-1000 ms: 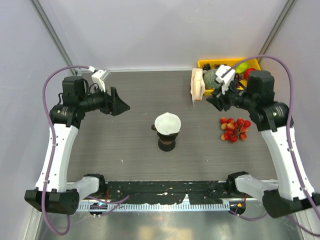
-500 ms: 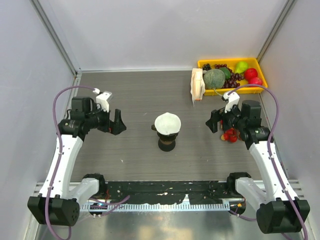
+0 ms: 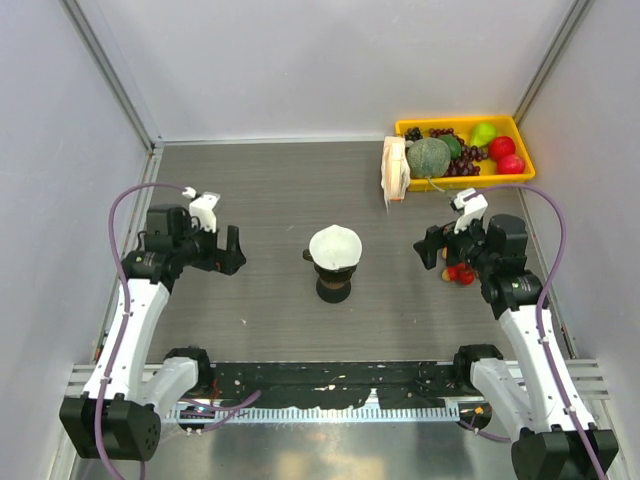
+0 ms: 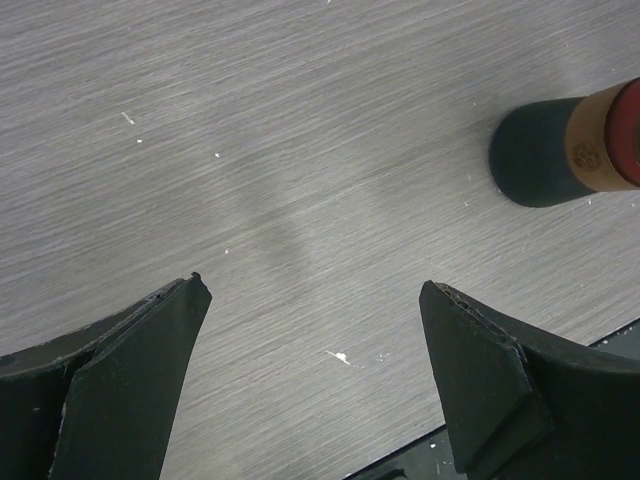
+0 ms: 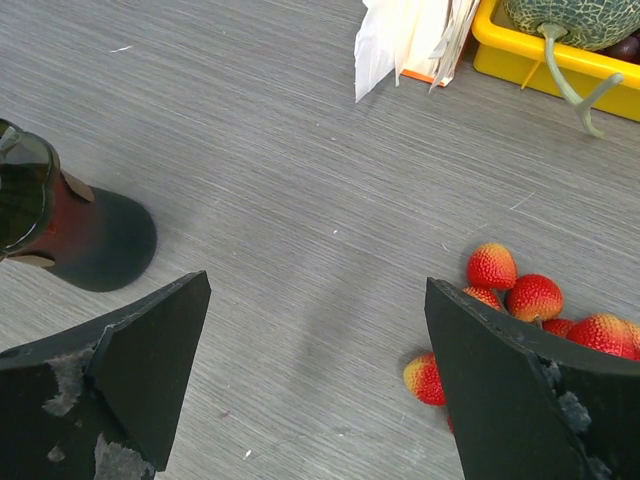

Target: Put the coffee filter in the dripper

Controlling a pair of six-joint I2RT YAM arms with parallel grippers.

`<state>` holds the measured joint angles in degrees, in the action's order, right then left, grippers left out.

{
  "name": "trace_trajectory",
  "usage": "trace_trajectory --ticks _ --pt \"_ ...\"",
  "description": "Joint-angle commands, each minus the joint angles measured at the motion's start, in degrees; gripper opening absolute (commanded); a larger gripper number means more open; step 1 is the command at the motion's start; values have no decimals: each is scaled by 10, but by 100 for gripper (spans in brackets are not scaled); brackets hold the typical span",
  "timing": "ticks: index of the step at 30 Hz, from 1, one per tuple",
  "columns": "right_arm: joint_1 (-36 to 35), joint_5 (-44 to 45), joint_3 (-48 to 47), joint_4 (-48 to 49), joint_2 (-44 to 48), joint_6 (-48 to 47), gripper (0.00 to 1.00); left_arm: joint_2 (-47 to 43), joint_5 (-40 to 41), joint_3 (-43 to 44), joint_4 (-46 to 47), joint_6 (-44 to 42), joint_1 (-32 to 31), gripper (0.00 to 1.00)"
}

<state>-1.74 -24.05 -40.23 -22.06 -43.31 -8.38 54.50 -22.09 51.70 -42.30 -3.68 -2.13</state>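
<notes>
The left gripper (image 3: pixel 236 250) and right gripper (image 3: pixel 428 250) both gape wide, holding nothing, over the table (image 4: pixel 300 150). Between them, well apart from each, the filter (image 3: pixel 335 244) sits in the dripper (image 5: pixel 18 195), which stands on a cup (image 5: pixel 105 240). Red berries (image 5: pixel 530 300) lie just beside the right gripper; a paper pack (image 5: pixel 410 35) and yellow tray (image 3: pixel 470 182) lie ahead of it.

The top camera looks steeply down from high behind, cup (image 3: pixel 334 289) mid-frame. Both wrist cameras hang low and close, one left of that cup (image 4: pixel 545 150), one right, each catching the cup (image 5: pixel 100 240).
</notes>
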Motion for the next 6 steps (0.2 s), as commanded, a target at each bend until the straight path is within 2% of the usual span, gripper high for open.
trace_trajectory --ticks 1,6 --pt "2 9 3 36 9 6 95 -7 16 4 37 -1 4 99" --pt "2 8 -1 38 16 7 95 -32 30 2 49 0 4 99"
